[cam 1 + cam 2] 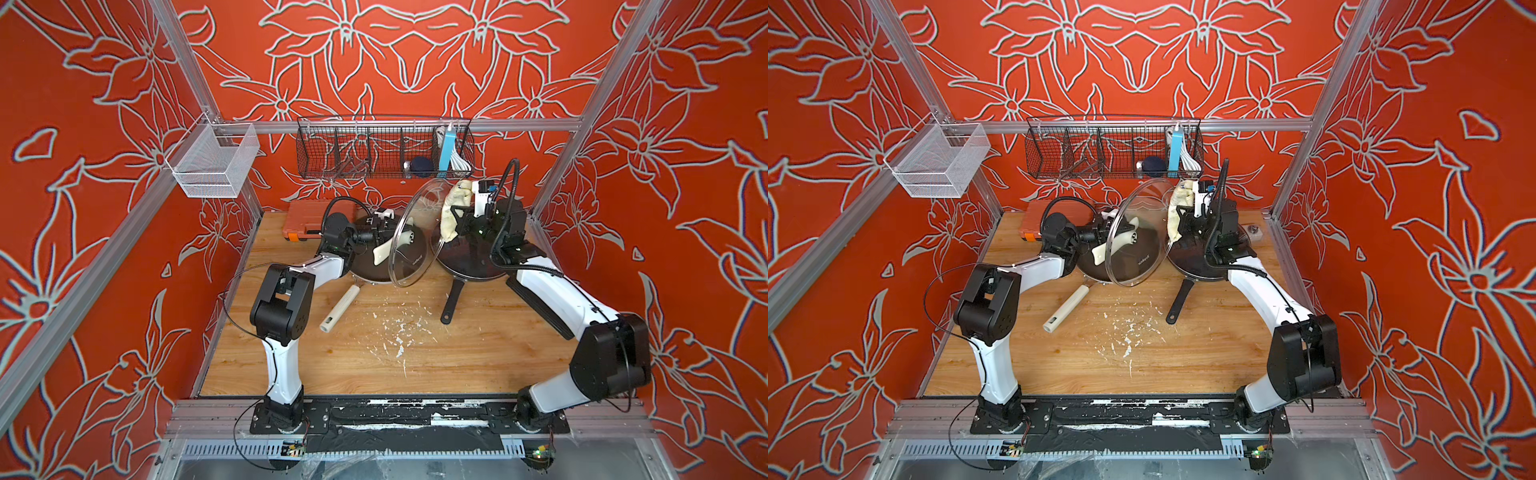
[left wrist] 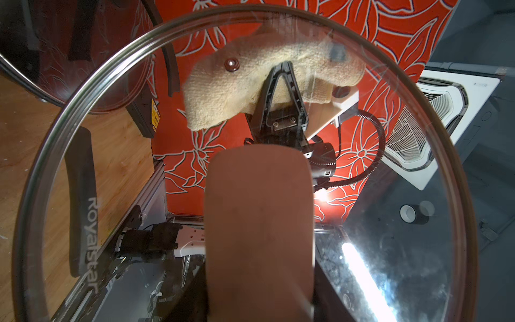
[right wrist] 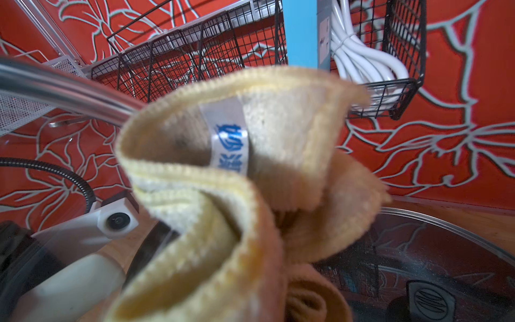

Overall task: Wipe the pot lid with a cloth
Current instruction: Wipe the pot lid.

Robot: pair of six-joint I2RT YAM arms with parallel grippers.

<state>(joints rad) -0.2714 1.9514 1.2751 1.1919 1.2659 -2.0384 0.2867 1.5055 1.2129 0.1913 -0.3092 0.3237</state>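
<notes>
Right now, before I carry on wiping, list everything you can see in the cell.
glass lid: 1, clear with cream handle, held on edge above the pans
cloth: 1, cream-yellow, at the lid's upper part, on the side away from the handle
pan with cream handle: 1, dark, back left of table
pan with black handle: 1, black, back right
tool case: 1, orange, back left corner
wire basket: 1, black, back rail
power strip: 1, blue, basket's right end
cable: 1, white, beside the strip
mesh basket: 1, white, left rail
table: 1, wood, white-flecked
left end effector: 1, black, gripping the lid's handle
right end effector: 1, black, shut on the cloth
</notes>
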